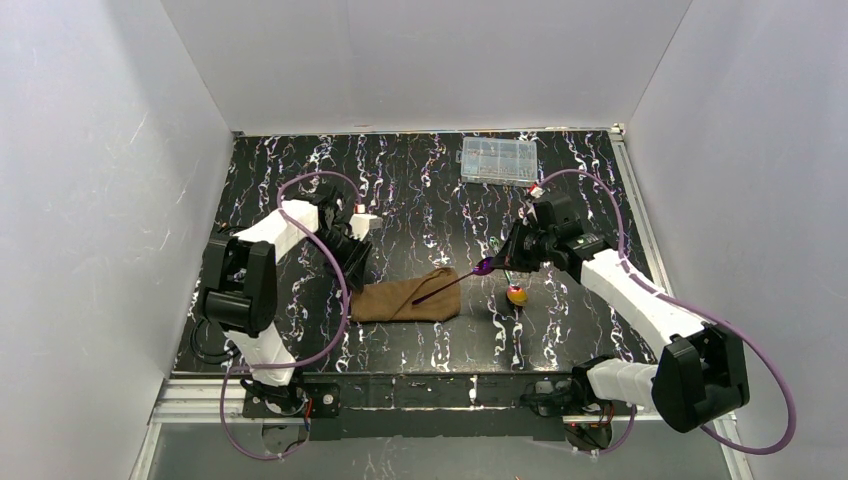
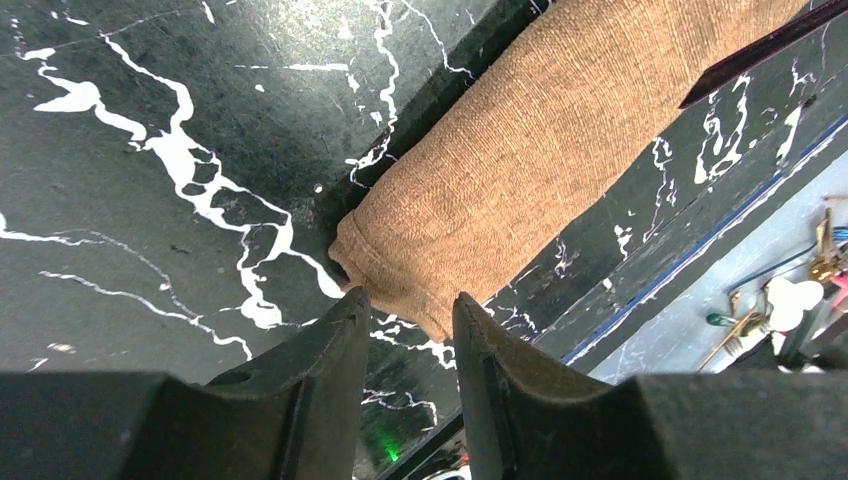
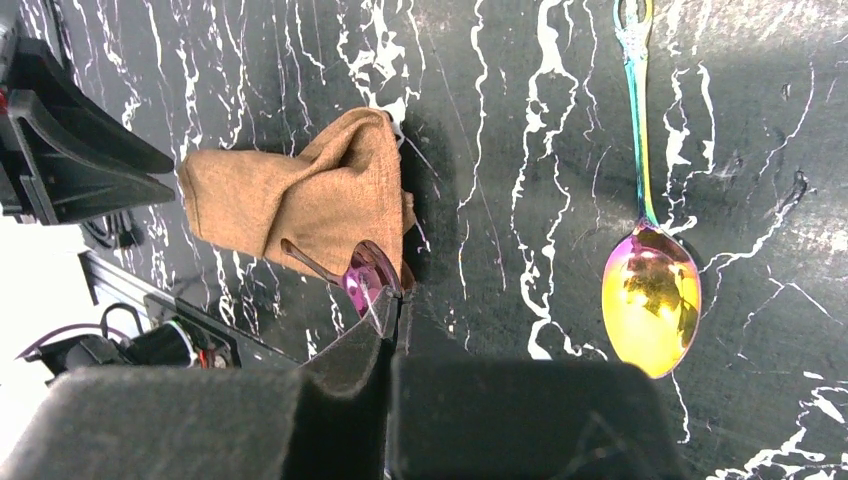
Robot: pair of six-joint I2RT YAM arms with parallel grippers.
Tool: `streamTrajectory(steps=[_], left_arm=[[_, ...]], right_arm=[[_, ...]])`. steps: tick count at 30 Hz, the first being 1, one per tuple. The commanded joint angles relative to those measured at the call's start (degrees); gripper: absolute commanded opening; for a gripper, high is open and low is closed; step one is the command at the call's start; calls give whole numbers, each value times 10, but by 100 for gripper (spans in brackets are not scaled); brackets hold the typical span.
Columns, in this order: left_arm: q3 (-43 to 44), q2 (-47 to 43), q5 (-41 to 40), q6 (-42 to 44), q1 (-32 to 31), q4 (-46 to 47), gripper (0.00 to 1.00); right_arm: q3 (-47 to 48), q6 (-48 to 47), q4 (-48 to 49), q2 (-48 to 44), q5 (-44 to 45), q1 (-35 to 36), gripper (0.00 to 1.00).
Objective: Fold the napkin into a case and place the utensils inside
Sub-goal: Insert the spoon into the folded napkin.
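Observation:
The brown napkin [image 1: 405, 300] lies folded into a long narrow shape at mid-table. My left gripper [image 1: 356, 280] hovers at its left end, open. The napkin's end [image 2: 430, 270] sits just beyond and between the fingertips of that gripper [image 2: 408, 300]. My right gripper [image 1: 497, 262] is shut on the purple head [image 3: 365, 275] of one utensil [image 1: 484, 267]. That utensil's thin handle [image 2: 760, 50] slants down over the napkin's right part. The gold-headed utensil [image 3: 650, 295] lies flat on the table, beneath the right gripper [image 3: 392, 300] and near the napkin's right end [image 3: 300, 195].
A clear plastic compartment box [image 1: 498, 160] stands at the back of the table, right of centre. The black marbled table [image 1: 430, 190] is walled in by white panels. The near table edge with its metal rail [image 2: 700, 300] runs close to the napkin.

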Motion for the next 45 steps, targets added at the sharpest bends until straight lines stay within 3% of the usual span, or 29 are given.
streamTrajectory(steps=[1,12,19,28,36,37,41,45], left_arm=[[-13,10,29,-38,7,4,34],[-27,42,10,-61,8,11,31],[-21,70,0,-53,9,4,22],[-15,78,18,-61,9,1,21],[-10,80,37,-64,9,-4,20],[-10,79,37,-64,9,-4,20],[-6,73,38,-62,11,-14,21],[5,56,50,-65,27,-30,24]], right_arm=[[-24,37,57,-17,27,6,1],[-83,105,163,0,40,45,1],[-122,160,240,0,69,85,1],[-143,202,341,64,89,148,1],[-128,202,349,109,115,185,1],[-126,198,349,113,112,185,5],[-78,149,283,141,100,184,49],[-18,98,150,115,121,181,67]])
